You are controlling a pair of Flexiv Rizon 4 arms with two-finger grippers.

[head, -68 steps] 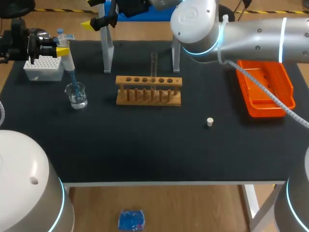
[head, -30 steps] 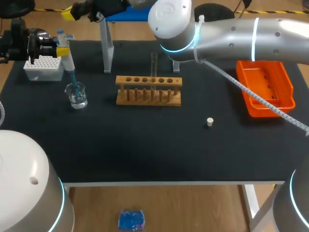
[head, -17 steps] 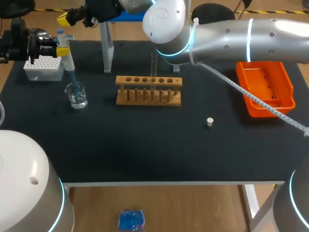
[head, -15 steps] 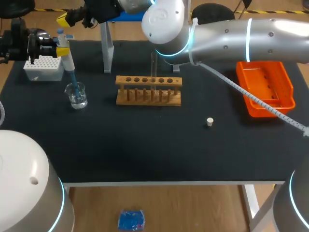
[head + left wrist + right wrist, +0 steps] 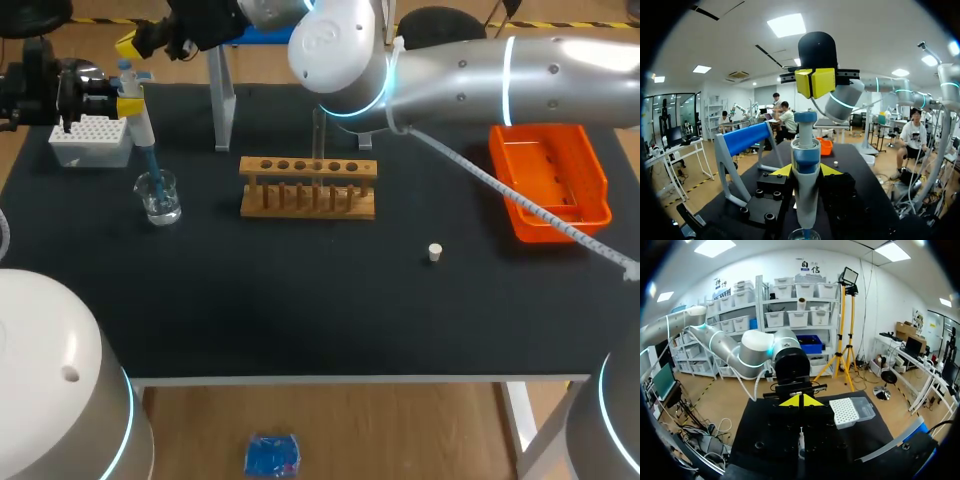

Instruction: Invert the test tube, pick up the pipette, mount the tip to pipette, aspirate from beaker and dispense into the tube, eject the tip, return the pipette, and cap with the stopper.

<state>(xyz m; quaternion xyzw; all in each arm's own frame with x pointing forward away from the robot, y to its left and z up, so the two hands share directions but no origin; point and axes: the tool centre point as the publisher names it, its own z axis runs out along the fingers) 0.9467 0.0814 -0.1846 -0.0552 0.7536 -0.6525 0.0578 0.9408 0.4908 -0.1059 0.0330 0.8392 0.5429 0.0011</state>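
Note:
My left gripper [image 5: 120,103] is shut on the white and blue pipette [image 5: 138,118], held upright at the table's far left. The pipette's blue tip [image 5: 152,170] dips into the glass beaker [image 5: 160,197]. In the left wrist view the pipette [image 5: 805,165] stands between my own yellow fingertips [image 5: 782,170]. My right gripper [image 5: 815,82] hangs shut just above its blue plunger [image 5: 805,117]. My right arm reaches across the back, with its gripper [image 5: 128,45] over the pipette. The right gripper [image 5: 801,401] looks down on the pipette [image 5: 801,439]. A test tube [image 5: 319,135] stands in the wooden rack [image 5: 308,188]. The white stopper [image 5: 434,252] lies on the mat.
A white tip box [image 5: 92,140] sits beside the pipette at the far left, also seen as the tip box [image 5: 847,412]. The pipette stand [image 5: 222,100] rises behind the rack. An orange tray [image 5: 548,180] lies at the right.
My right arm has swung left along the table's back, bringing its shut gripper above the pipette's plunger. The left arm, pipette and beaker have stayed put.

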